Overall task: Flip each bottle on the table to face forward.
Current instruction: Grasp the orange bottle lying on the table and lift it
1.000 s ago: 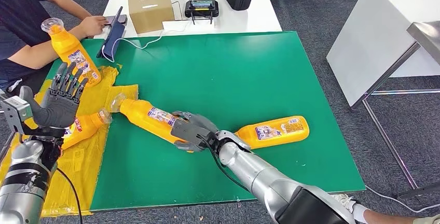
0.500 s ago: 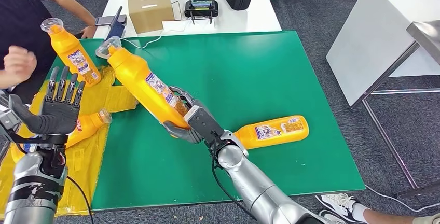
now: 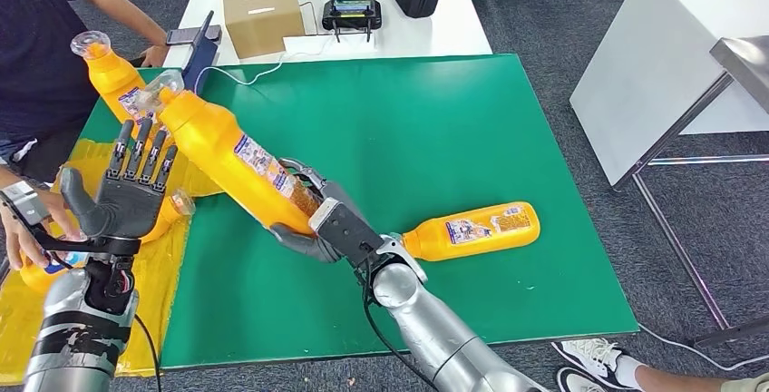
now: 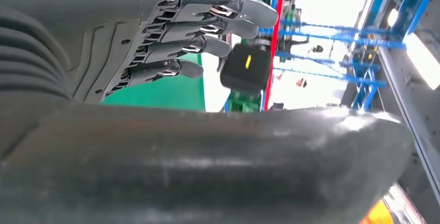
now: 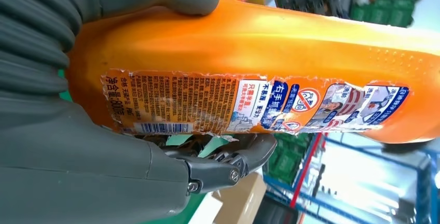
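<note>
The right hand (image 3: 313,221) now grasps the lifted bottle (image 3: 227,158) at its base; a second ago it lay on the green counter (image 3: 435,138). Its cap has swung toward the left hand (image 3: 127,194), which is released, fingers spread, just beside the neck. The turn is probably under way.

Right hand (image 3: 319,225) grips a tilted orange bottle (image 3: 227,156) mid-frame, cap pointing upper left. Left hand (image 3: 122,194) is raised at left, fingers (image 3: 138,149) spread. Another bottle (image 3: 472,230) lies on the green table (image 3: 435,129).
</note>
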`<move>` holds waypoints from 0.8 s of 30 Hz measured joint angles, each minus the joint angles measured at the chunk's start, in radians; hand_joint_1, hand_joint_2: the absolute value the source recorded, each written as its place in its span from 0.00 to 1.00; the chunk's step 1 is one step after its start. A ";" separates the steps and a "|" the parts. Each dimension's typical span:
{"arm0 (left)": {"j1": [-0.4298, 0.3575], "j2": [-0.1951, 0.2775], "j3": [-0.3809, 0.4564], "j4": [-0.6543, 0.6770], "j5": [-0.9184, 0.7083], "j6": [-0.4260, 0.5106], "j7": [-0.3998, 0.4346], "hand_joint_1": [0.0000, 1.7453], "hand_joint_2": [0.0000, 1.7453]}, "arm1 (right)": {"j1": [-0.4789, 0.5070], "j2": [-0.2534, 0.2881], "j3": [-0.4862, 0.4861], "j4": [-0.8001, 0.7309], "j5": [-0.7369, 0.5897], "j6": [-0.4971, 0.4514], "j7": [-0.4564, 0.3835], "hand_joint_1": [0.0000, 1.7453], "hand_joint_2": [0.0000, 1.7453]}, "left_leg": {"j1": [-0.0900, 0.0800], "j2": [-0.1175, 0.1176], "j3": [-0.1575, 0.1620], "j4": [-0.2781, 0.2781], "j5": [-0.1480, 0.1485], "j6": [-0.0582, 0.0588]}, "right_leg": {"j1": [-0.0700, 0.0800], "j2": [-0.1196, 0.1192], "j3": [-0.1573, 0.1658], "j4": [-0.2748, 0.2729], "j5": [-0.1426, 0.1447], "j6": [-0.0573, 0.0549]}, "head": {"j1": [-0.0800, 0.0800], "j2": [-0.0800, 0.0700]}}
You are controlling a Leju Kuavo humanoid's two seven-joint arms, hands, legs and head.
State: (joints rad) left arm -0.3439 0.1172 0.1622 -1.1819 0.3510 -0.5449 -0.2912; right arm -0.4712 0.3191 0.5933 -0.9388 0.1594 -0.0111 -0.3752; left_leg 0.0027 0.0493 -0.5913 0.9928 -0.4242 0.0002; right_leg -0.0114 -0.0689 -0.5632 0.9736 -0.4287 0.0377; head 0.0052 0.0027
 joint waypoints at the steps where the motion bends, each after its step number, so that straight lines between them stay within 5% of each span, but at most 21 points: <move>1: 0.000 0.000 -0.011 -0.001 0.014 -0.003 0.006 0.00 1.00 | -0.001 0.002 0.008 0.007 0.007 0.001 0.003 1.00 1.00 | 0.000 0.000 0.000 0.000 0.000 0.000 | 0.000 0.000 0.000 0.000 0.000 0.000 | 0.000 0.000; 11: 0.054 -0.024 -0.125 -0.029 0.028 -0.001 0.004 0.00 1.00 | 0.029 -0.005 0.106 0.073 0.093 0.020 0.010 1.00 1.00 | 0.000 0.000 -0.001 0.000 0.000 0.000 | 0.000 0.000 -0.001 0.000 0.000 0.000 | 0.000 0.000; 24: 0.080 -0.023 -0.166 -0.053 0.026 -0.035 -0.016 0.00 1.00 | 0.029 -0.005 0.139 0.116 0.102 0.029 0.014 1.00 1.00 | 0.000 0.000 -0.001 0.000 0.000 0.000 | 0.000 0.000 -0.001 0.000 0.000 0.000 | 0.000 0.000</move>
State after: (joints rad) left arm -0.2641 0.0947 -0.0035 -1.2352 0.3768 -0.5800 -0.3077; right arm -0.4427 0.3143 0.7322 -0.8232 0.2615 0.0182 -0.3616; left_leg 0.0027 0.0492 -0.5921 0.9927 -0.4243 0.0002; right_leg -0.0113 -0.0690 -0.5638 0.9736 -0.4287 0.0377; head 0.0051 0.0027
